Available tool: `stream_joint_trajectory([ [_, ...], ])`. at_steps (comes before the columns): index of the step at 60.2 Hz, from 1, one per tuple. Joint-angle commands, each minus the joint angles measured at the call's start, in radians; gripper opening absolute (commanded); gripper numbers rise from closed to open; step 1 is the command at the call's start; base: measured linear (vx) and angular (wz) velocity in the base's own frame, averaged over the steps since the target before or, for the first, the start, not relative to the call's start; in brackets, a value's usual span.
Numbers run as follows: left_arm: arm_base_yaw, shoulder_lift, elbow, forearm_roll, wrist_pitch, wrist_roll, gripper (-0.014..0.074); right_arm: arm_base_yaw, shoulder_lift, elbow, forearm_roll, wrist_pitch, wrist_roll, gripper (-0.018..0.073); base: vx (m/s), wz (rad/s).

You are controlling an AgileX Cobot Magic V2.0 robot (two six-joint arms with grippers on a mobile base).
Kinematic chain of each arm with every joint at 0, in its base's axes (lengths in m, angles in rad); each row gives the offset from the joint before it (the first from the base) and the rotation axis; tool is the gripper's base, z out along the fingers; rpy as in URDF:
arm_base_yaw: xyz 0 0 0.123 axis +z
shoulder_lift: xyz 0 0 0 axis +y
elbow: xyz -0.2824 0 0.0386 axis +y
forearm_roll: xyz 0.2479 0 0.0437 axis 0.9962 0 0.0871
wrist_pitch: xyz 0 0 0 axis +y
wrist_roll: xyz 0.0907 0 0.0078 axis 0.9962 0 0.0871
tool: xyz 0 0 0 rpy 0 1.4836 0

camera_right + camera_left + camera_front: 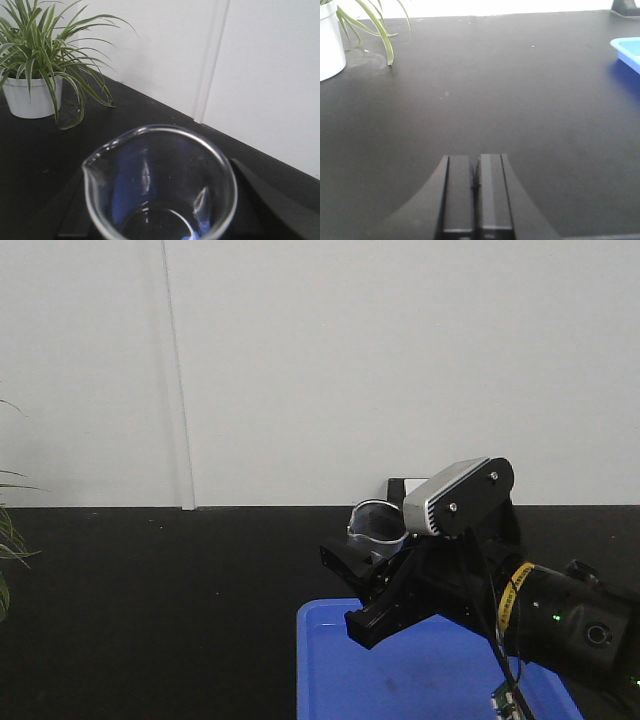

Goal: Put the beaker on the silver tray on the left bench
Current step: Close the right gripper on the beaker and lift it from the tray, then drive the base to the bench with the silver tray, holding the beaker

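My right gripper point(372, 568) is shut on the small clear glass beaker point(376, 523) and holds it in the air above the far end of the blue tray. In the right wrist view the beaker point(160, 185) fills the lower frame, open mouth toward the camera, pouring lip at the left, with the black fingers point(260, 200) on either side. My left gripper point(475, 187) is shut and empty, low over the black worktop point(485, 90). The silver tray is out of view.
A bright blue plastic tray point(340, 660) lies on the black counter below the right arm; its corner shows in the left wrist view point(627, 50). A potted spider plant in a white pot point(32, 95) stands at the left by the white wall point(400, 360).
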Motion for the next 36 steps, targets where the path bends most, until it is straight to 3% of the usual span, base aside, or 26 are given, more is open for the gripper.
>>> stream_joint_trajectory([
  [1, -0.005, -0.007, 0.02, -0.008, -0.079, -0.001, 0.0001, -0.001, -0.033, -0.027, 0.021, -0.053, 0.0, -0.0011, -0.08, -0.05],
  [36, -0.005, -0.007, 0.02, -0.008, -0.079, -0.001, 0.0001, -0.001, -0.033, -0.027, 0.021, -0.053, 0.0, -0.0011, -0.2, -0.04],
])
